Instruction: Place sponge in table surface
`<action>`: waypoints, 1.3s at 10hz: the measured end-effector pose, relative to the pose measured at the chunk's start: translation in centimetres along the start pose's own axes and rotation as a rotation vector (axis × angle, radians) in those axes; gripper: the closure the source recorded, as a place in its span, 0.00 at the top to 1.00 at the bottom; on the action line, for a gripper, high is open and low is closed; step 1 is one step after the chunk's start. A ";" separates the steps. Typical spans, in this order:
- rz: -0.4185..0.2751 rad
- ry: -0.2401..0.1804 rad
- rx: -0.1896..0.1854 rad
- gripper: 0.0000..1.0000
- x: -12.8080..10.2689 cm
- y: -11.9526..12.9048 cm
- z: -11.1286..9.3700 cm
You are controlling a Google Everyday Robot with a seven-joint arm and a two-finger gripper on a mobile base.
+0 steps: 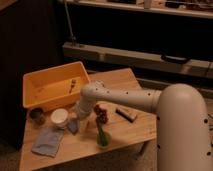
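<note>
The gripper (76, 120) hangs at the end of the white arm (120, 99), which reaches in from the right, bends at an elbow near the yellow bin (35, 90) and points down toward the front left part of the wooden table (127, 134). Right at its tip is a small dark bluish block, which I take to be the sponge (73, 127). Whether the gripper is clamped on it or has let it go cannot be told from this view. The sponge is very low, at or almost at the wood, and I cannot tell if it is resting there. It is just beside a white bowl (60, 118) on its left, with a green vase (102, 137) of red flowers (101, 115) near on its right. Further out, a small dark bowl (36, 115) stands left of the white one, a grey-blue cloth (47, 142) lies near the front edge, and a dark bar (126, 114) lies toward the right. The bin holds one small thing (72, 84) I cannot identify. So I cannot judge whether the grasp is still to come. What is left is to grasp it if it is not yet held, place it on the table if it is not yet placed, and lift the arm clear without knocking the bowl or the vase.
</note>
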 end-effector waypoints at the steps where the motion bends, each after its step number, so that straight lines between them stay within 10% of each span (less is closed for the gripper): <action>1: 0.000 -0.010 0.003 0.80 0.5 0.0 0.3; 8: -0.032 -0.069 -0.026 0.20 1.3 0.8 2.3; 13: -0.060 -0.053 0.016 0.00 0.4 -1.5 -5.1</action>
